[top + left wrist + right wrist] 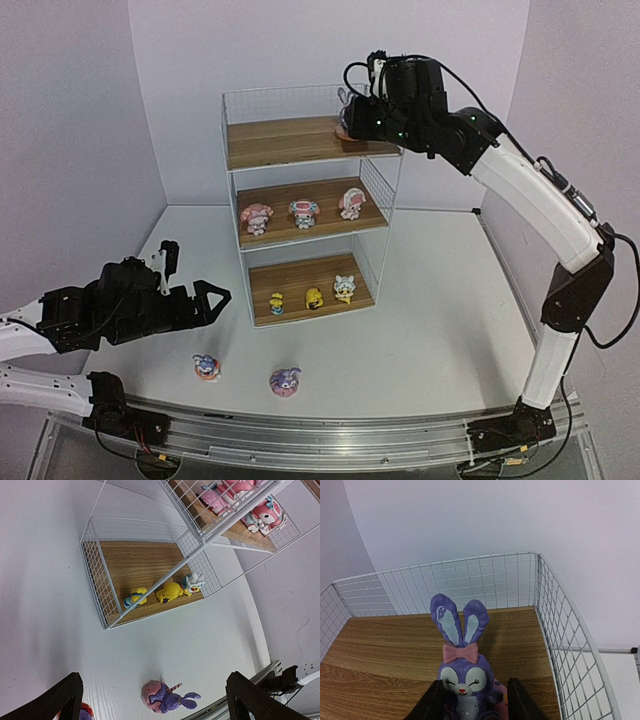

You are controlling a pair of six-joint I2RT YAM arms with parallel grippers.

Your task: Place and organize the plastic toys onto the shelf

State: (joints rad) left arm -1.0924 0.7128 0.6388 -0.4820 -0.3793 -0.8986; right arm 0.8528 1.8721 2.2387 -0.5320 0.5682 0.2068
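Right gripper (pixel 476 705) narrow around purple bunny (pixel 462 672) — grip or clearance, cannot tell. Bunny upright on shelf's top board (pixel 385 650), right end near the mesh (pixel 560 630). Left gripper (pixel 155 695) wide, empty. Risk — a finger drags on withdrawal, toppling it.

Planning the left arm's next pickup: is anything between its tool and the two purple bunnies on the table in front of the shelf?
Nothing visible does. The left tool hangs open above the table. One purple bunny and the other bunny sit in the open nearer the front edge. The shelf stands farther back.
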